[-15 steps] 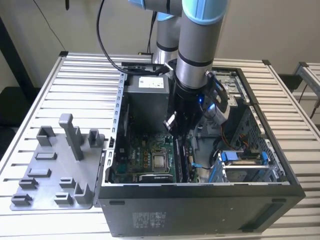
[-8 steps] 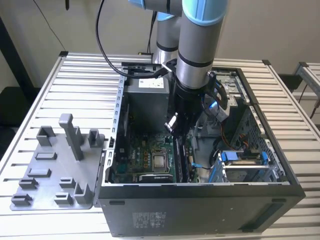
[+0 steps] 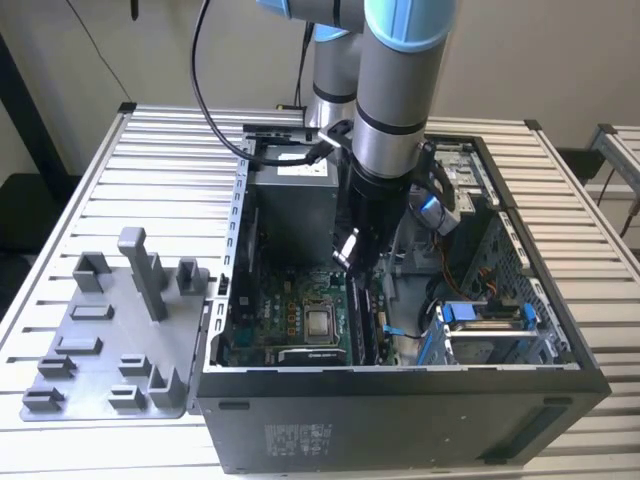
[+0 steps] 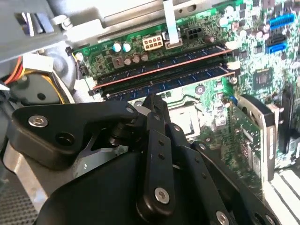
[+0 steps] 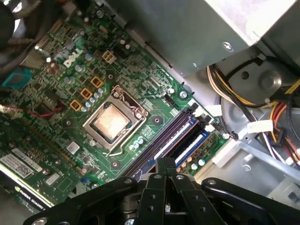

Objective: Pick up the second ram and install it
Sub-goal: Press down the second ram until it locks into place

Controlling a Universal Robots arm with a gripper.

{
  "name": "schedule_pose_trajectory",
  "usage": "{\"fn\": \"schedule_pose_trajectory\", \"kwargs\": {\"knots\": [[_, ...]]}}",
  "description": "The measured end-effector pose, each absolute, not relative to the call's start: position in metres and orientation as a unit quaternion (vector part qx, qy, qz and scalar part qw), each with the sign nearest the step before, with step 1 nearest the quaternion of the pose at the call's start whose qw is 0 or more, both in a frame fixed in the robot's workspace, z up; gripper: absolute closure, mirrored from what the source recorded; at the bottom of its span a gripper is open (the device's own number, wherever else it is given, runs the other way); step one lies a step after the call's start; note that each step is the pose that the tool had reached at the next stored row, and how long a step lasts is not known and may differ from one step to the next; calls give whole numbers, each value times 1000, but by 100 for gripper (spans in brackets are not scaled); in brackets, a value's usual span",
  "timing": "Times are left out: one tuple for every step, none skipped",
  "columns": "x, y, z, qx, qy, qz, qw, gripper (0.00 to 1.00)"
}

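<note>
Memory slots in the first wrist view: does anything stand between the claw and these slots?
Nothing visible does. The claw hangs over the long slots with open space between them. The cable bundle lies off to the side, past the board's edge.

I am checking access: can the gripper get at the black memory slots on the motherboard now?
Probably yes. The gripper hangs inside the open case, close over the memory slots, with nothing seen between them; the cables lie off to one side.

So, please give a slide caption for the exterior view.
Robot arm reaching into an open computer case, pincer above the motherboard.
</note>
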State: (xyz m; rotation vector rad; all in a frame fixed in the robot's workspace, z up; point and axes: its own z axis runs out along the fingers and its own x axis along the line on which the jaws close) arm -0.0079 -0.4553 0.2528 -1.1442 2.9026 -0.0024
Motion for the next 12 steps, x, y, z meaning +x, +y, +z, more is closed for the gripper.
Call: {"fn": "schedule_pose_trajectory", "kwargs": {"knots": [[-8,-455,253,-375,927,-1,11,89],[-8,-455,253,-383,924,-1,11,89],[-8,-455,253,-391,920,-1,11,89],[-8,-455,253,-398,917,0,11,89],[-8,-455,253,-405,914,0,11,89],[-8,-455,253,-412,911,0,11,89],[-8,-455,253,-418,908,0,11,89],[-8,-455,253,-425,905,0,11,89],[-8,-455,253,-433,902,0,11,89],[-8,-455,253,-440,898,0,11,89],[-8,-455,253,-447,895,0,11,89],[-8,-455,253,-453,891,0,11,89]]}}
